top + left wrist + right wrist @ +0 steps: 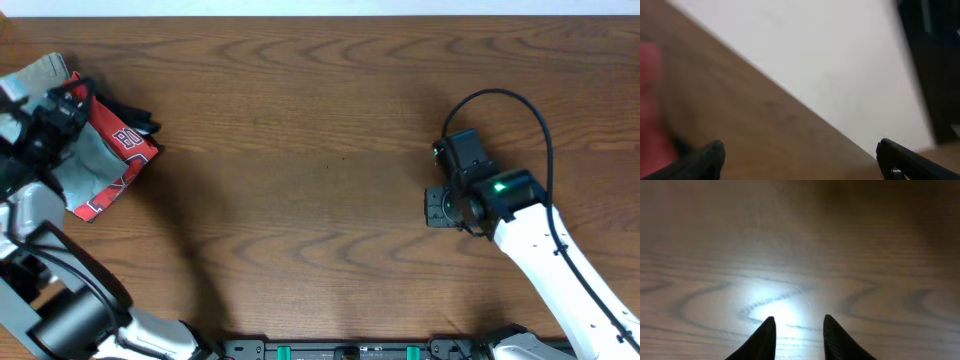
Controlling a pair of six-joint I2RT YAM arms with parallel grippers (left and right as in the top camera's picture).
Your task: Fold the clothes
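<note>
A heap of clothes lies at the table's far left: a red garment with white lettering, a grey piece and a black piece. My left gripper is over the heap. In the left wrist view its fingers are wide open and empty, with a red blur of cloth at the left edge. My right gripper is low over bare wood at the right. In the right wrist view its fingers are a little apart with nothing between them.
The brown wooden table spans the view. Its far edge meets a white wall. A black cable loops over the right arm. A pale cloth lies at the back of the heap.
</note>
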